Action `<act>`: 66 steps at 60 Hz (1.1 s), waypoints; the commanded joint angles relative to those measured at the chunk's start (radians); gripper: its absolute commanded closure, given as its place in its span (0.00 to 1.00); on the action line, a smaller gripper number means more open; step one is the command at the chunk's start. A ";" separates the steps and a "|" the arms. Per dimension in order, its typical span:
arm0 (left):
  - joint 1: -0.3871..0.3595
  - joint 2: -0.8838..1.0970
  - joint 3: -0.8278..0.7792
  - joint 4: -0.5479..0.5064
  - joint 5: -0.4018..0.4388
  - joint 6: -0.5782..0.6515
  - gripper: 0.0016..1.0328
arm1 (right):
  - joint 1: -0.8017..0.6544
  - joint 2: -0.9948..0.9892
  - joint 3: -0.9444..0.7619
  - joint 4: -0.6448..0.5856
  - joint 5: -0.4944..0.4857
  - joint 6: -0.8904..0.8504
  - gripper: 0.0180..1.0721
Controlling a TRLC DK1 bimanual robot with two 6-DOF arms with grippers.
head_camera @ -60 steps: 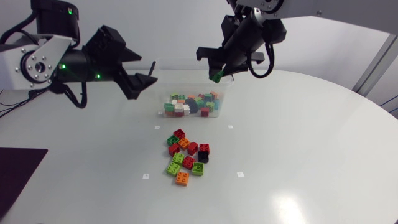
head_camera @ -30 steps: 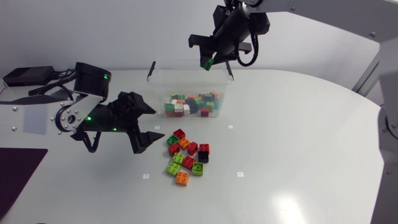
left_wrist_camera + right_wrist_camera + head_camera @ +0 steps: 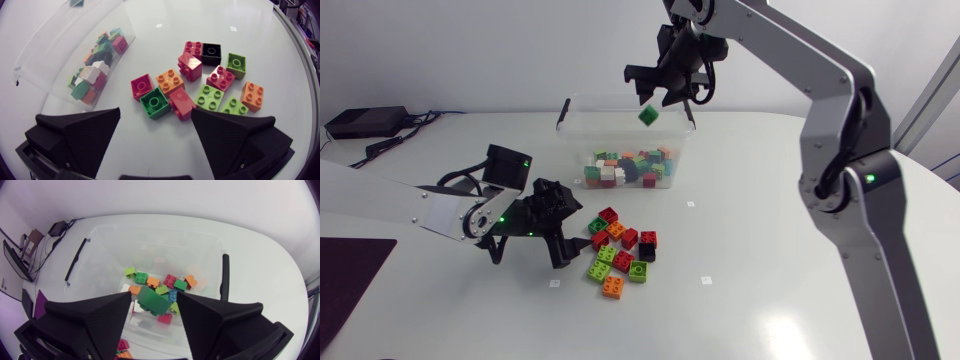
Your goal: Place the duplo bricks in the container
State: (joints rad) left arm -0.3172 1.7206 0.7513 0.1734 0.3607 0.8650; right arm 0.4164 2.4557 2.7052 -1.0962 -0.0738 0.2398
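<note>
The right claw [image 3: 658, 98] hangs above the far rim of the container [image 3: 610, 98]. Its two fingers are spread wide and grip nothing. Just below and between them a dark green brick [image 3: 647, 116] is in mid-air, clear of both fingers and directly over the container's open top. On the container's floor lies a layer of mixed bricks [image 3: 625, 168] in red, orange, white, green and blue, gathered toward its near wall.

The left claw [image 3: 156, 117] sits low over the counter [image 3: 800, 250], in front of the container and off to its left. Its fingers are also wide apart and hold nothing. Just ahead of its fingertips a cluster of loose bricks [image 3: 620, 255] rests on the counter, near the container's front wall but apart from it. They are red, orange, light green, one green and one black. A green brick [image 3: 154, 103] and a red brick [image 3: 182, 104] lie nearest the fingertips, in line with the gap between them.
</note>
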 commanded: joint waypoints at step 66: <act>-0.042 0.209 0.135 0.066 -0.080 -0.124 0.07 | 0.084 -0.474 -0.719 -0.021 0.088 0.030 0.05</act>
State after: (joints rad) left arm -0.3550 1.8996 0.8558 0.2417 0.2844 0.7727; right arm 0.4839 2.0182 2.0628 -1.1461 0.0021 0.2428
